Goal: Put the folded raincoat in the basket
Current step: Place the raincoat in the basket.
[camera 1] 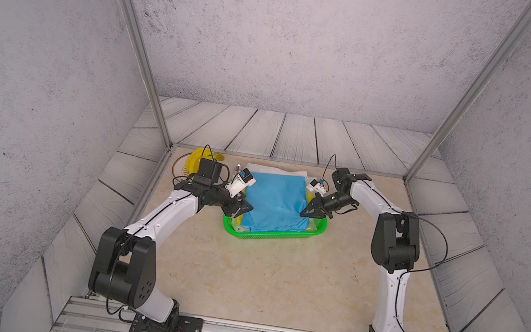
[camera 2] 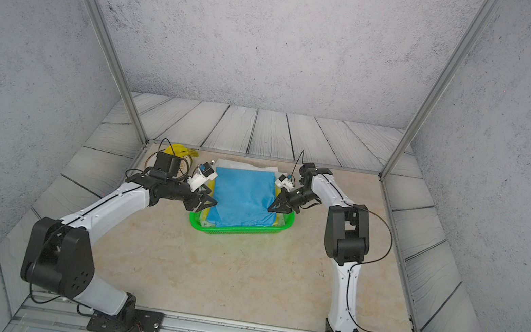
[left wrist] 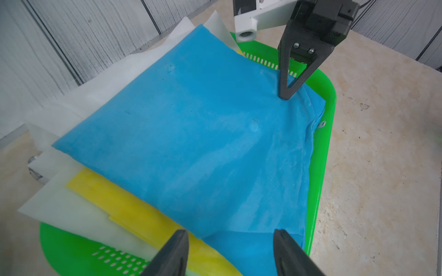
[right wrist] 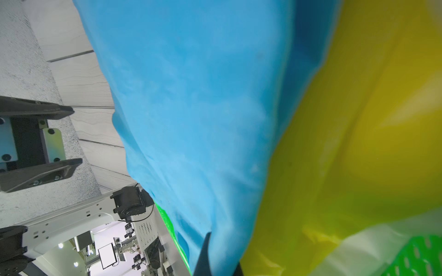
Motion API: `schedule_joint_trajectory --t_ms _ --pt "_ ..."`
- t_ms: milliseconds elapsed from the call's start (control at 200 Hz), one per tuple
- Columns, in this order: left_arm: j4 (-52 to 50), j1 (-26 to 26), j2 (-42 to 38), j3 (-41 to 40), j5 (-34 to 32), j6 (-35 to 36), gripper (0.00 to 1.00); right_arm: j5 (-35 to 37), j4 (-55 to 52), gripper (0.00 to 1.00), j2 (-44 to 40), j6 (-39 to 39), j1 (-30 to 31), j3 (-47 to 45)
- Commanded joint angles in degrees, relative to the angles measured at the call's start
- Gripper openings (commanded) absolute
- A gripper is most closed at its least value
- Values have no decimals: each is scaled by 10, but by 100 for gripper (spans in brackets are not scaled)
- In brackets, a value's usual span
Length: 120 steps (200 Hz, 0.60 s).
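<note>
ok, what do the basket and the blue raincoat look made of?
basket: probably moulded plastic, glossy; bright green, slotted walls, smooth rolled rim.
blue raincoat: thin matte sheet, plastic film or coated fabric, cannot tell which; soft creases, limp layered edge.

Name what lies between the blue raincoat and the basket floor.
A yellow folded sheet and a whitish translucent sheet, under the blue raincoat inside the basket; clearest in the left wrist view.

At 7 and 5 o'clock in a top view, your left arm (camera 1: 162,215) and right arm (camera 1: 388,299): white shells, bulky black joints, thin black cables. Your right gripper (left wrist: 285,95) has black triangular fingers (left wrist: 284,71) and two silver screws, perhaps more hidden.
</note>
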Motion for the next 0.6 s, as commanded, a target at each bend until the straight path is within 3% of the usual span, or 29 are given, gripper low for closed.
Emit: schedule_joint_trajectory --t_ms 0,45,110,205,380,485,595 --pt "-17 1 -6 8 -7 -4 63 28 -19 0 1 -19 3 13" --pt "-17 2 -14 7 -19 -6 65 30 -13 11 -6 -18 3 7" --pt "-14 4 -30 2 -34 -7 76 32 -4 31 -18 -16 3 -4" --pt "9 16 -58 -12 -50 -28 99 35 12 38 -48 -15 2 -24" --pt "22 44 -88 -19 -104 -55 99 81 51 58 -129 19 3 -45" --pt "20 90 -94 -15 -77 -117 99 120 90 65 -198 49 3 -74" --pt "31 141 -97 -31 -73 -172 100 240 160 73 -289 85 2 -142"
